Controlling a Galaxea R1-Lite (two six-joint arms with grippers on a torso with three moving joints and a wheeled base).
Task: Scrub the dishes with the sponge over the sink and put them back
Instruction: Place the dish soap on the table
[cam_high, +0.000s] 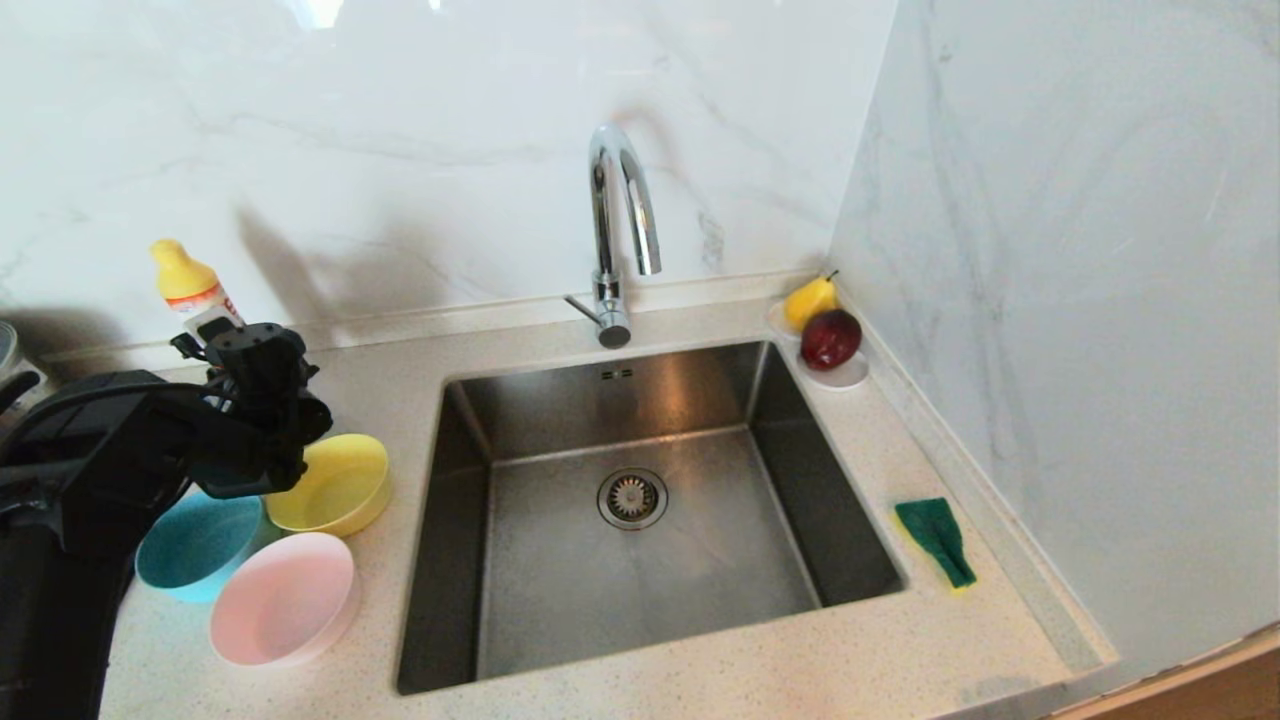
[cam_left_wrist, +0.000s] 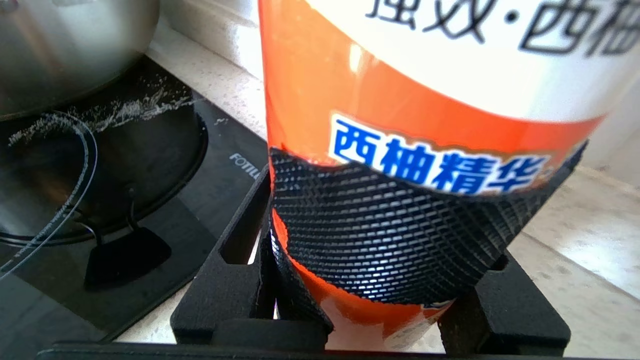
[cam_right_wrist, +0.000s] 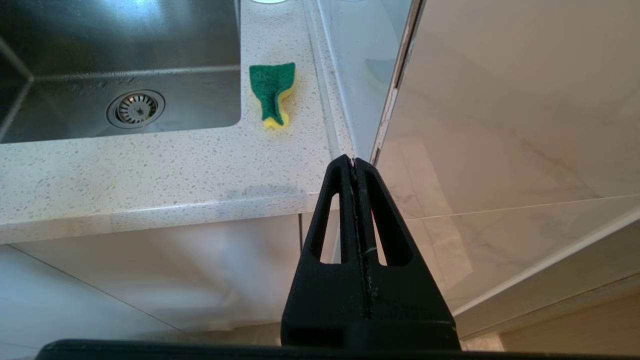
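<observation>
Left gripper (cam_left_wrist: 380, 235) is clamped round the lower body of the dish-soap bottle (cam_left_wrist: 400, 100), ribbed pads (cam_left_wrist: 380, 240) wrapped against the orange label. In the head view my left arm hides most of the bottle; only its yellow cap and upper body show near the back wall, left of the sink (cam_high: 640, 530). Whether the bottle is lifted or standing on the counter, I cannot tell.

Right gripper (cam_right_wrist: 356, 165) parked low in front of the counter edge, fingers pressed together, holding nothing.

Sponge (cam_high: 936, 540) lies on the counter just right of the basin, green face up, one end looking pinched narrow. Soft and light; I judge it best taken across its short width.

Three bowls sit clustered left of the sink: yellow bowl (cam_high: 335, 485), teal bowl (cam_high: 195, 545), pink bowl (cam_high: 285, 600). Thin plastic, light, probably slippery once soapy. I would pinch over a rim wall, one finger inside. Scrubbing not yet begun.

Steel pot (cam_left_wrist: 65, 45) on the cooktop (cam_left_wrist: 150, 200) beside the bottle.
</observation>
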